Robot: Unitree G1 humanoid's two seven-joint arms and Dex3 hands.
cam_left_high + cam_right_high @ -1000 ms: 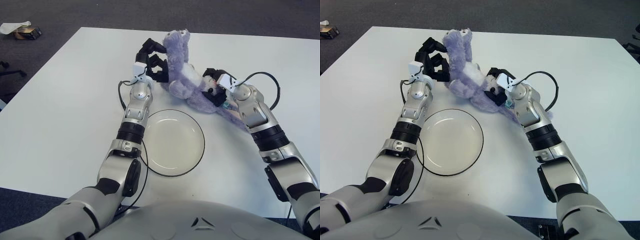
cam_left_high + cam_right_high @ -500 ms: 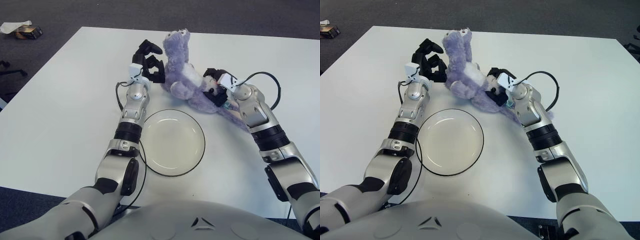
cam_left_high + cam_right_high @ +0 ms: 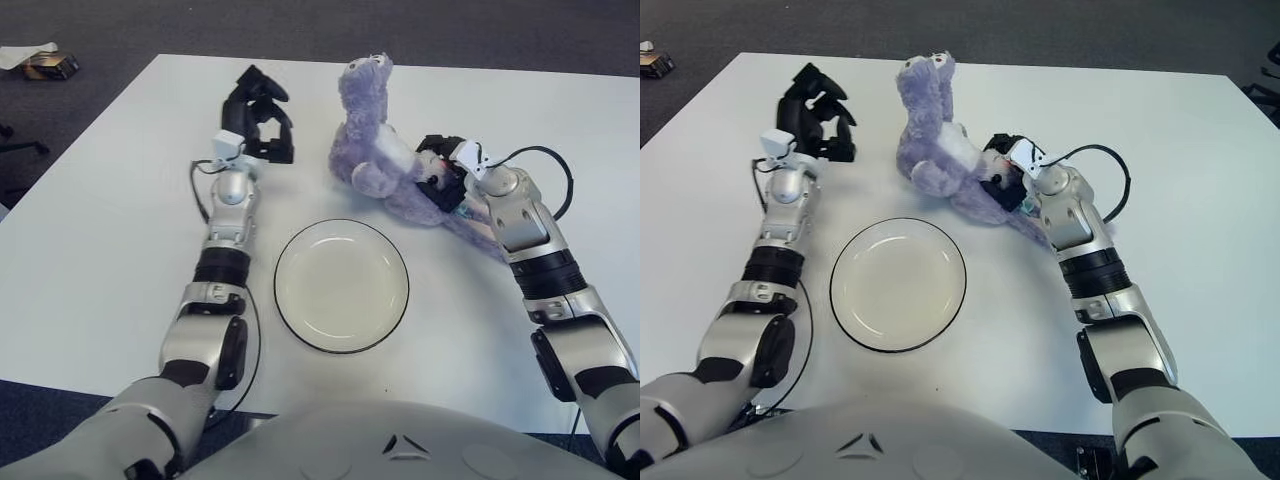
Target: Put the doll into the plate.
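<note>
The purple plush doll (image 3: 372,140) sits propped on the white table beyond the plate, feet up and leaning back toward the right. My right hand (image 3: 438,180) is shut on its head, with a long ear trailing under my right forearm. The white plate with a dark rim (image 3: 300,331) lies empty in front of the doll, nearer to me. My left hand (image 3: 264,124) hovers to the left of the doll, well apart from it, fingers relaxed and holding nothing.
A black cable (image 3: 552,165) loops from my right wrist over the table. The table's far edge runs just behind the doll, with dark carpet beyond. A small box and paper (image 3: 44,63) lie on the floor at the far left.
My left hand has swung left, away from the doll. The doll now sits slightly farther right, still held by my right hand.
</note>
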